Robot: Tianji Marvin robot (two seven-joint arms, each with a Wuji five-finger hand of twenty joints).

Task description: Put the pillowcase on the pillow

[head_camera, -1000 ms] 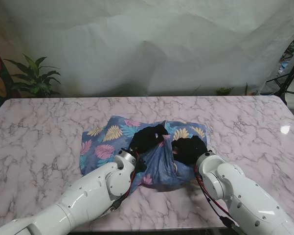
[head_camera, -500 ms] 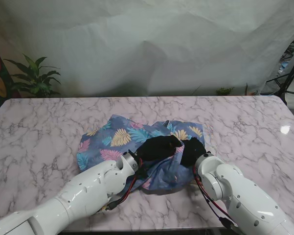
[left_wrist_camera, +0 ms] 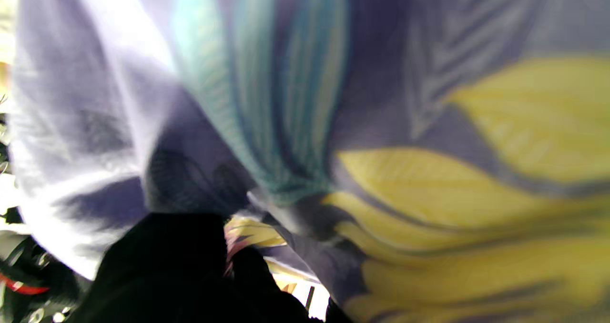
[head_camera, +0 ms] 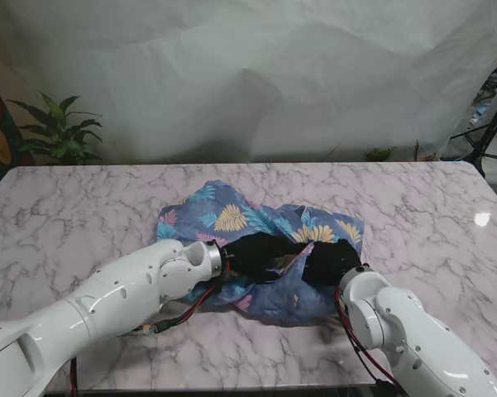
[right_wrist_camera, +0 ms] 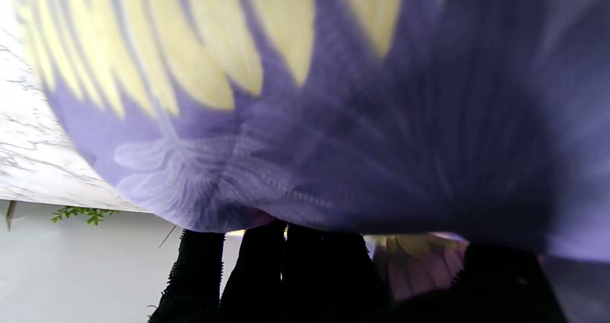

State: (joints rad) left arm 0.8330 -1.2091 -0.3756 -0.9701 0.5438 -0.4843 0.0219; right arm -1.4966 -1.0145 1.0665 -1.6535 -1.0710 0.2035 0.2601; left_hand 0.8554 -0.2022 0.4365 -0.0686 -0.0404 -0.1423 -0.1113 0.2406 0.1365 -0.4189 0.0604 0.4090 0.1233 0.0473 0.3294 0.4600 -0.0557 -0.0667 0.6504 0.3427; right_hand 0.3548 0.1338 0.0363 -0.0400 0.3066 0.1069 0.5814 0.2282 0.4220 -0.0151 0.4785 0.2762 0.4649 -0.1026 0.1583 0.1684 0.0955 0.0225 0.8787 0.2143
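Note:
A blue pillowcase [head_camera: 256,227] printed with yellow, pink and teal leaves lies bunched in the middle of the marble table [head_camera: 66,215]. My left hand [head_camera: 260,252], black-gloved, is wide open on the cloth at its near middle. My right hand [head_camera: 331,263] is part open on the cloth just to its right. In the left wrist view the pillowcase [left_wrist_camera: 362,123] fills the frame over the dark fingers [left_wrist_camera: 167,266]. The right wrist view shows the pillowcase [right_wrist_camera: 333,123] draped over the fingers [right_wrist_camera: 267,275]. I cannot pick out the pillow itself under the cloth.
A potted plant [head_camera: 62,128] stands past the table's far left corner. A white backdrop sheet [head_camera: 256,74] hangs behind the table. A black stand [head_camera: 492,132] is at the far right. A red and black cable [head_camera: 178,314] hangs from my left arm.
Both hands have drawn the cloth to the right. The pillowcase's left part has been drawn in toward the middle; my left forearm now lies flatter, swung to the left.

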